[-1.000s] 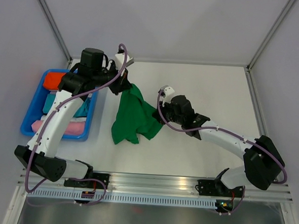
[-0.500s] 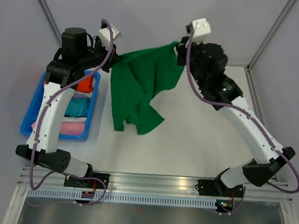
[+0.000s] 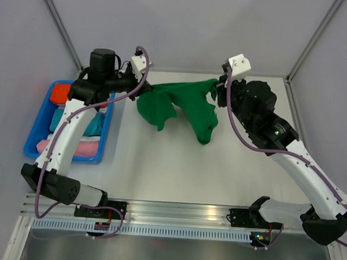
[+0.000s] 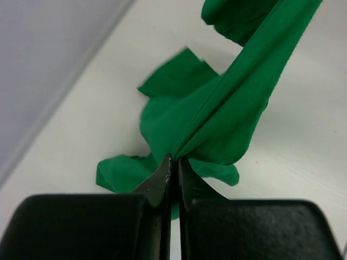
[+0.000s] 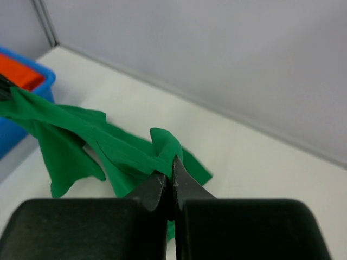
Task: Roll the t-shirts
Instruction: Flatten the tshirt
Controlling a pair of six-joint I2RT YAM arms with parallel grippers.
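I read left gripper [image 3: 145,87] clamped on one end of the shirt [image 3: 181,101], right gripper [image 3: 220,88] clamped on the other end. Shirt hangs bunched between them, over the table's [image 3: 159,164] far side.

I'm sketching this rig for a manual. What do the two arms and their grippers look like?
The left arm and right arm have white links between bulky black joints, on black bases. A thin purple cable runs along each arm. A small white box sits at each wrist. The left gripper and right gripper are matte black, with flat fingers tapering to thin tips.
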